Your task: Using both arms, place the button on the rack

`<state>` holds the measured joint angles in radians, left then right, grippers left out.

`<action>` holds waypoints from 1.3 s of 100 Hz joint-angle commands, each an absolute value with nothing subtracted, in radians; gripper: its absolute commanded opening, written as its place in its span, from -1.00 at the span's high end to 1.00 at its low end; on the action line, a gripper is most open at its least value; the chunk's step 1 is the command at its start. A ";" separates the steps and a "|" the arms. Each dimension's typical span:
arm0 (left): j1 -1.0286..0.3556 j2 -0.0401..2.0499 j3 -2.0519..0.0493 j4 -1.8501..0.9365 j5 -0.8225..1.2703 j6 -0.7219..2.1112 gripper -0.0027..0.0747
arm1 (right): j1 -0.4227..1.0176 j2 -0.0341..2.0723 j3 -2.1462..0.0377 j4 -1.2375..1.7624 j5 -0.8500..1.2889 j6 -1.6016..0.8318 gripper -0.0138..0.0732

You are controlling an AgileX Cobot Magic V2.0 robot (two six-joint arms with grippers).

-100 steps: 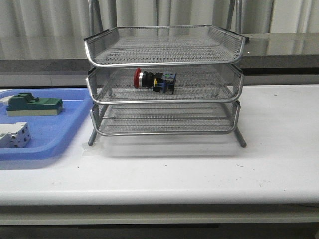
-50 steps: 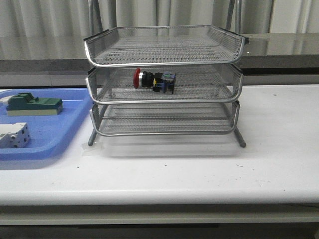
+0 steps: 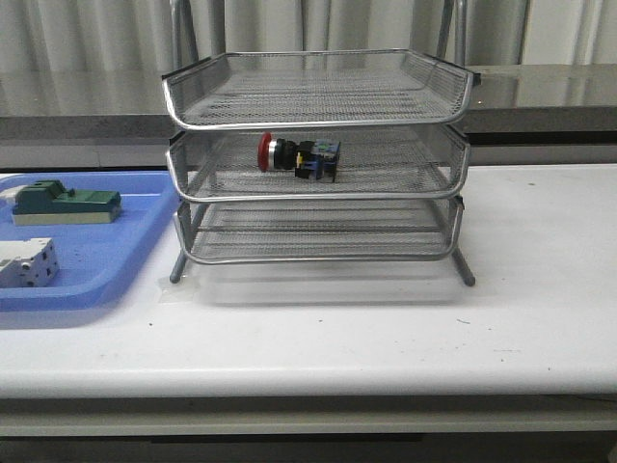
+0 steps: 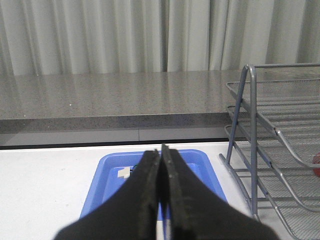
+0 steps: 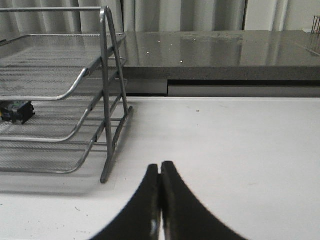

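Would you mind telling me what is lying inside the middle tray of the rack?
Only the button lies on its side in the rack's middle tray; nothing else shows through the mesh.

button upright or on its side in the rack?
On its side. The red-capped push-button switch lies flat in the middle tray of the silver mesh rack, cap pointing toward the blue plastic tray.

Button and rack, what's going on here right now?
Nothing is being handled. The button lies on its side in the middle tray of the rack, red cap toward the blue tray. The left gripper is shut and empty over the blue tray's end of the table; the right gripper is shut and empty over bare table beside the rack. The placing looks done.
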<state>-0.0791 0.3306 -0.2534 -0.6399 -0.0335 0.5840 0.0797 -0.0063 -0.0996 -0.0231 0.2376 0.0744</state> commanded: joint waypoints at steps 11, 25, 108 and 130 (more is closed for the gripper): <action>-0.077 0.336 -0.282 -0.645 -0.098 0.576 0.98 | 0.076 -0.027 -0.021 -0.040 0.050 0.079 0.84; -0.077 0.336 -0.282 -0.645 -0.098 0.576 0.98 | 0.076 -0.027 0.028 -0.040 -0.007 0.079 0.84; -0.077 0.336 -0.282 -0.645 -0.098 0.576 0.98 | 0.076 -0.027 0.028 -0.040 -0.008 0.079 0.84; -0.077 0.336 -0.282 -0.645 -0.098 0.576 0.98 | 0.076 -0.027 0.028 -0.040 -0.008 0.079 0.84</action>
<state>-0.0791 0.3306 -0.2534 -0.6399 -0.0335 0.5840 0.0797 -0.0104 0.0263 -0.0298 0.0816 0.0768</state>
